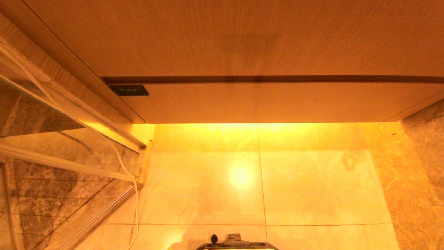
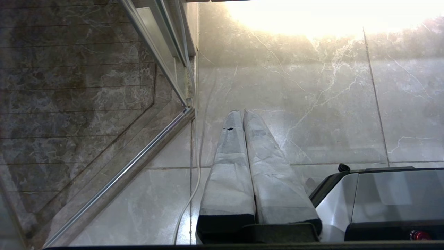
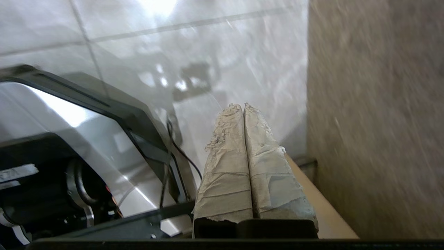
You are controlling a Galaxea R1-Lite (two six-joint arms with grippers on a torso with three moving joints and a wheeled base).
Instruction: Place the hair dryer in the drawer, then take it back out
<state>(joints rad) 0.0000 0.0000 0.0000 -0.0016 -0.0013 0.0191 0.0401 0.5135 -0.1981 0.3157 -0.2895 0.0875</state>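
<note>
The drawer (image 1: 270, 102) is a wide, light wood-grain front with a small dark label (image 1: 129, 90) at its left end; it sits pushed in flush under the wooden top. The hair dryer is out of view. Neither arm shows in the head view. My left gripper (image 2: 241, 111) hangs shut over the marble floor tiles, its tape-wrapped fingers pressed together with nothing between them. My right gripper (image 3: 242, 105) is shut too and empty, low over the floor beside a brown stone wall (image 3: 374, 114).
A glass shower partition with a metal rail (image 1: 100, 215) and a white cord (image 1: 133, 184) stands on the left. A stone wall (image 1: 423, 166) closes the right side. My own base (image 1: 237, 244) shows at the bottom edge, and beside the right gripper (image 3: 69, 139).
</note>
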